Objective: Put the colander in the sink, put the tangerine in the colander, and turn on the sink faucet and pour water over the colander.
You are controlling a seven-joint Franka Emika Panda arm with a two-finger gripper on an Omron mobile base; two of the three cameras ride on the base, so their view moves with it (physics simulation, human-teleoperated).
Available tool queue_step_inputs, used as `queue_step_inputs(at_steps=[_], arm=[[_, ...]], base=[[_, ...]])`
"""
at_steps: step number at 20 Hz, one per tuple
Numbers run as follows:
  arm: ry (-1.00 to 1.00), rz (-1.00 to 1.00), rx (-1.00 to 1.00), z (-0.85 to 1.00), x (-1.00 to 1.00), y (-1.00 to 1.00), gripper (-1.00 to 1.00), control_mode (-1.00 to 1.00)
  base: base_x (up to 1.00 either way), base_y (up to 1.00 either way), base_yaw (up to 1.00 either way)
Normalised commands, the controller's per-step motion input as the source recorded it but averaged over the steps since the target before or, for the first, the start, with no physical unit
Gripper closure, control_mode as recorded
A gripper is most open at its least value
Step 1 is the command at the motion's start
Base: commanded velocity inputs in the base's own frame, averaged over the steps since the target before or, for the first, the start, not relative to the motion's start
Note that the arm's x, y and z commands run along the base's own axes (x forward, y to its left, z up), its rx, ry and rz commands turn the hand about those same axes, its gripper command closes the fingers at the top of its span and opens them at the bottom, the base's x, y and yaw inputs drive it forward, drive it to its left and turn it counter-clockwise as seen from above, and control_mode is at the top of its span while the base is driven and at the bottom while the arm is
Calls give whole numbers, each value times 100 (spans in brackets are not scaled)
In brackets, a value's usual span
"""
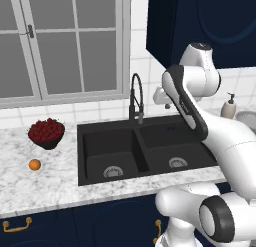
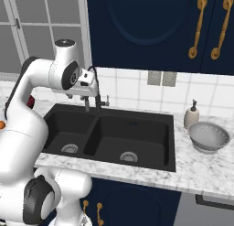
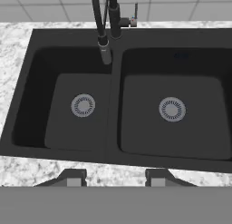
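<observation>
Tool (image 3: 115, 177) spread apart with nothing in it, up over the black sink (image 3: 113, 162); colander (image 2: 209, 137) at right on worktop (image 2: 205, 170); tangerine (image 1: 34, 164) at left

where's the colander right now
The colander sits upright on the marble counter to the right of the sink in the right base view, just beside the beige soap dispenser.

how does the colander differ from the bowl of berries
The colander is pale grey perforated metal; the berry bowl is dark. The colander sits empty on the counter right of the sink, by the soap dispenser; the berry bowl, heaped with red berries, stands left of the sink near the tangerine. Both are round, upright, and rest on the marble counter.
</observation>
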Motion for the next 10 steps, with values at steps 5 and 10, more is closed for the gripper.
queue_step_inputs(at_steps=[5, 10], arm=[[-5, -3, 0, 0, -13, -5, -100, -100], [-3, -19, 0, 0, -38, -26, -100, -100]], base=[[0, 0, 0], [0, 0, 0]])
